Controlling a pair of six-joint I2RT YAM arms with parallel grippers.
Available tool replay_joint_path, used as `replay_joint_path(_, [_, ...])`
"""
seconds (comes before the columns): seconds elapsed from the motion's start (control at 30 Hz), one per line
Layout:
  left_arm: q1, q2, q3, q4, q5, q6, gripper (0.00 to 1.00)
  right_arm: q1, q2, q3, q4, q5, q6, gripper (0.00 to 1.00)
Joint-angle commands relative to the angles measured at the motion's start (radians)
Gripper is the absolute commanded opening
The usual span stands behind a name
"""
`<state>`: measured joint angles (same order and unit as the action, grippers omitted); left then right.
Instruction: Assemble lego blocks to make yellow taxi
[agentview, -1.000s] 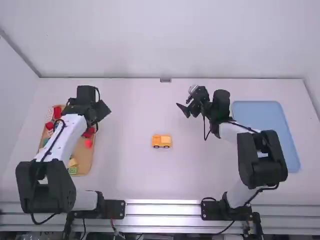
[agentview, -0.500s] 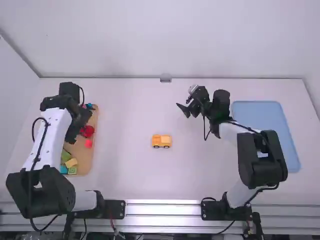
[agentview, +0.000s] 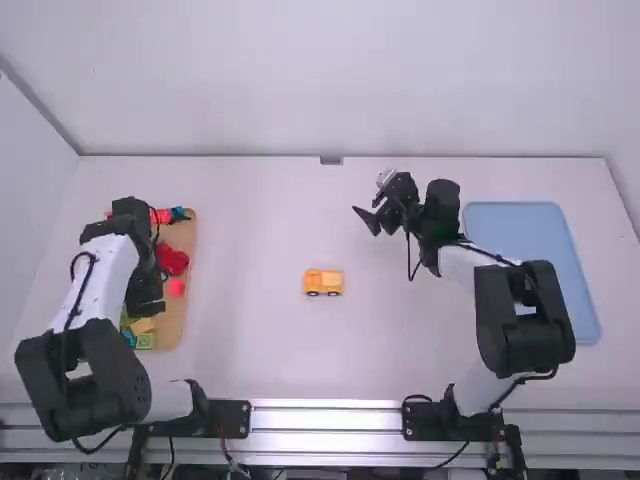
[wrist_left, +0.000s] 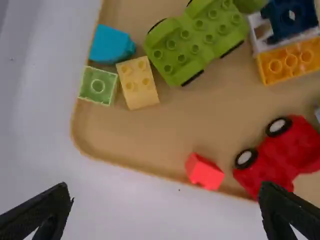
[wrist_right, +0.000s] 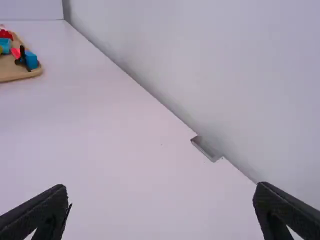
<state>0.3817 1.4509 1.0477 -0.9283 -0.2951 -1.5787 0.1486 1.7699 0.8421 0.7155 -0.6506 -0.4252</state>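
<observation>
With twelve o'clock towards the back wall, the left pincer (agentview: 145, 303) hangs over the wooden tray (agentview: 178, 318), fingers wide apart; the yellow block (wrist_left: 137, 82) lies at its six o'clock, just beside the light-green block (wrist_left: 97, 86), the red toy car (agentview: 172, 260) at its one o'clock. The right pincer (agentview: 367, 218), also spread, hangs over the surface (agentview: 250, 350). The yellow toy car (agentview: 323, 282) stands mid-surface at its seven o'clock; from that car, the blue tray (agentview: 545, 235) lies at three o'clock
</observation>
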Motion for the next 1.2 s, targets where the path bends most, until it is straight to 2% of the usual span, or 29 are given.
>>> replay_joint_path(0.0, [0.071,-0.004,-0.01,0.062,0.037,0.192,0.99,0.002,-0.001,-0.005,0.007,0.001,0.005,0.98])
replay_joint_path(0.03, [0.076,-0.004,-0.01,0.07,0.041,0.209,0.99,0.002,-0.001,-0.005,0.007,0.002,0.005,0.98])
replay_joint_path(0.1, [0.15,-0.004,-0.009,0.149,0.111,0.415,0.99,0.002,-0.001,-0.005,0.006,0.0,-0.006,0.98])
replay_joint_path(0.2, [0.201,0.001,-0.014,0.136,0.212,0.477,0.97,0.002,-0.001,-0.005,0.006,0.0,-0.005,0.98])
replay_joint_path(0.3, [0.225,0.005,-0.067,0.118,0.197,0.373,0.95,0.003,-0.001,-0.005,0.002,-0.003,-0.005,0.98])
replay_joint_path(0.33, [0.225,0.005,-0.1,0.128,0.172,0.288,1.0,0.003,-0.001,-0.005,0.003,-0.002,-0.005,0.98])
replay_joint_path(0.43, [0.22,0.005,-0.161,0.195,0.167,0.168,0.99,0.003,-0.001,-0.005,0.003,-0.002,-0.005,0.98])
replay_joint_path(0.53, [0.226,0.005,-0.192,0.295,0.178,0.211,0.98,0.003,-0.001,-0.005,0.003,-0.003,-0.005,0.98])
replay_joint_path(0.63, [0.257,0.008,-0.182,0.397,0.222,0.362,0.89,0.002,-0.001,-0.005,0.004,-0.003,-0.005,0.98])
replay_joint_path(0.8, [0.288,0.022,-0.149,0.358,0.309,0.474,0.9,0.003,-0.001,-0.005,-0.002,-0.005,-0.005,0.98])
replay_joint_path(0.9, [0.271,0.036,-0.16,0.2,0.232,0.257,0.99,0.003,-0.001,-0.005,-0.005,-0.006,-0.005,0.98])
replay_joint_path(0.93, [0.271,0.04,-0.16,0.15,0.188,0.131,0.99,0.003,-0.001,-0.005,-0.002,-0.006,-0.005,0.98])
replay_joint_path(1.03, [0.293,0.04,-0.154,0.116,0.192,-0.017,0.99,0.003,-0.001,-0.005,0.008,-0.006,-0.005,0.98])
replay_joint_path(1.07, [0.303,0.04,-0.154,0.121,0.22,-0.029,0.91,0.003,-0.001,-0.005,0.011,-0.006,-0.005,0.98])
replay_joint_path(1.1, [0.307,0.04,-0.156,0.126,0.227,-0.024,0.9,0.003,-0.001,-0.005,0.011,-0.006,-0.005,0.98])
replay_joint_path(1.13, [0.313,0.04,-0.16,0.133,0.225,-0.021,0.74,0.003,-0.001,-0.005,0.01,-0.006,-0.005,0.98])
replay_joint_path(1.17, [0.315,0.041,-0.162,0.133,0.222,-0.023,0.69,0.003,-0.001,-0.005,0.01,-0.006,-0.004,0.98])
